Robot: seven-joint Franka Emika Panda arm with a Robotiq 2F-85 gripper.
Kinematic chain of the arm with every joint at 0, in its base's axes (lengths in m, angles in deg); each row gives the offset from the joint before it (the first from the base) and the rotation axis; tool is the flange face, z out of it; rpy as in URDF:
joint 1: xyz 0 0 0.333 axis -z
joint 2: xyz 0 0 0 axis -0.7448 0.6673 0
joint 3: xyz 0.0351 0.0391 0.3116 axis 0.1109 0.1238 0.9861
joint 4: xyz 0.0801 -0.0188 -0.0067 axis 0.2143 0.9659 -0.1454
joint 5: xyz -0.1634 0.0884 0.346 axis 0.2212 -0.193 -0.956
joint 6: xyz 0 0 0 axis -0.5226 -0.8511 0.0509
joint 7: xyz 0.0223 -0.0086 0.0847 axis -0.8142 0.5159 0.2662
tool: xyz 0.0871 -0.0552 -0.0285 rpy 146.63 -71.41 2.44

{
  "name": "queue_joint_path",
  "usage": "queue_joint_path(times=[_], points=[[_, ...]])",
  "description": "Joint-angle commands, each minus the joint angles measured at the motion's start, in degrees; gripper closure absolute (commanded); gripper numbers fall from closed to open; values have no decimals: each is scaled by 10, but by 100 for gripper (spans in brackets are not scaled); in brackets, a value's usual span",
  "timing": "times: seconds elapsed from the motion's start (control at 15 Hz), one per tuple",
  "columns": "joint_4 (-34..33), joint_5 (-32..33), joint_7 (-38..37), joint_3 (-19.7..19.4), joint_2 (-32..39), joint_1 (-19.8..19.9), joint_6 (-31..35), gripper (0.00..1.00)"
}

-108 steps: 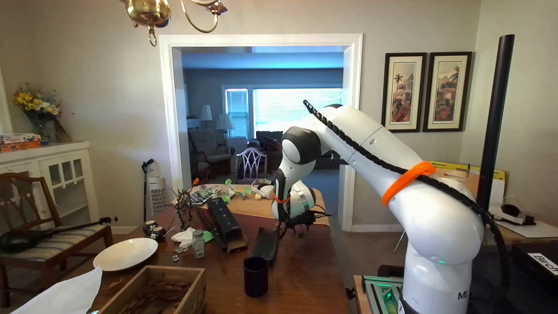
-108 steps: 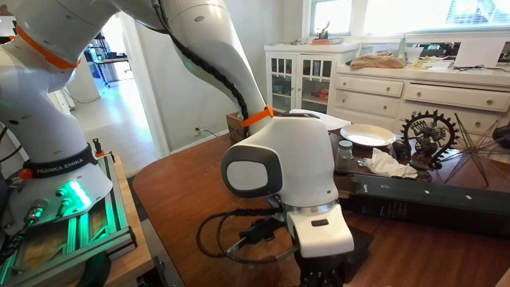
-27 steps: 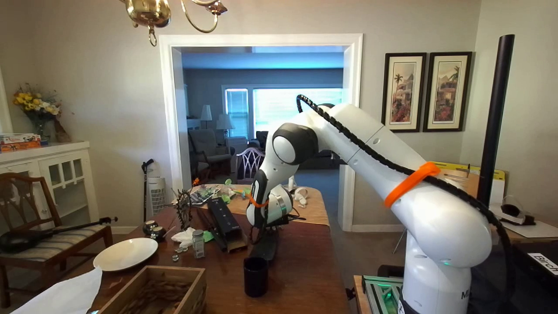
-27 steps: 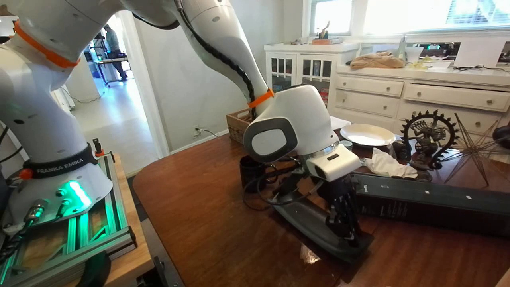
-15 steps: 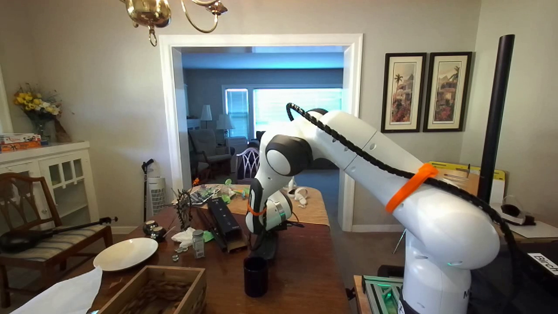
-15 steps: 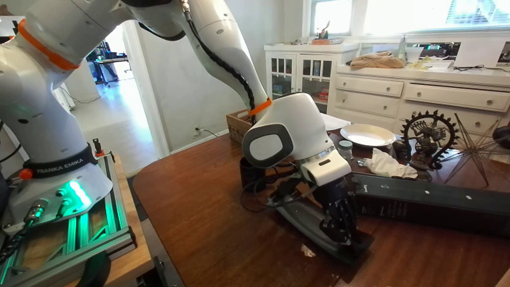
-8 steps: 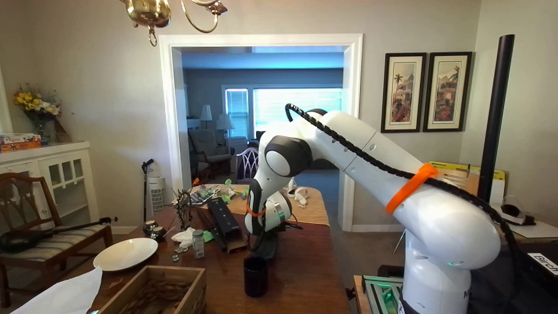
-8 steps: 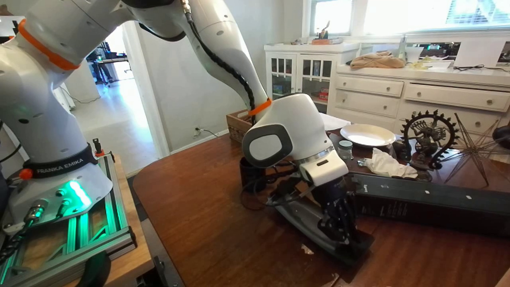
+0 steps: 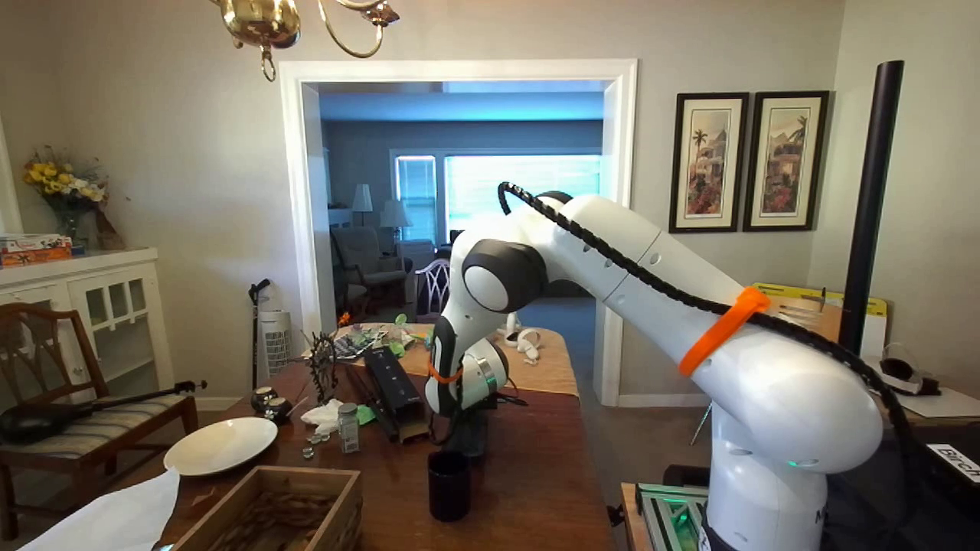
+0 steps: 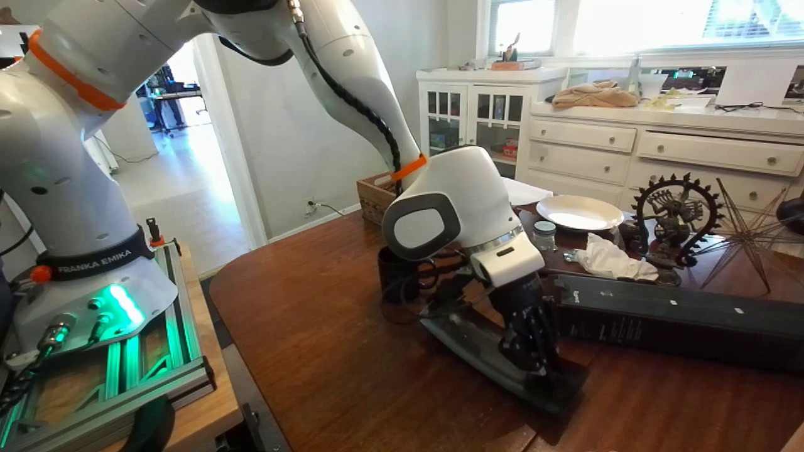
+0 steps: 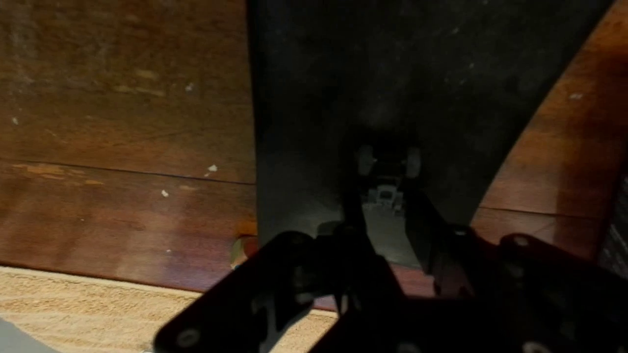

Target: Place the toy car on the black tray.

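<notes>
The tool [image 11: 385, 200] grips the toy car [image 11: 386, 189] over one end of the black tray [image 11: 392, 63]; whether the car touches the tray, I cannot tell. Near the opposite end of the tray stands a black mug [image 9: 449, 490], and beside the tray lies a long black box [image 10: 678, 314].

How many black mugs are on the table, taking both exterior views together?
1. The black mug stands on the table by one end of the black tray; both exterior views show the same one. The arm might hide another.
</notes>
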Motion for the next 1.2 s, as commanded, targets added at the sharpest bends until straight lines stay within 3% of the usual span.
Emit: queue_joint_path(times=[0.0,1.13], points=[[2,-17,-8,-11,15,-20,-4,93],[29,-17,-10,-29,10,-56,-12,93]])
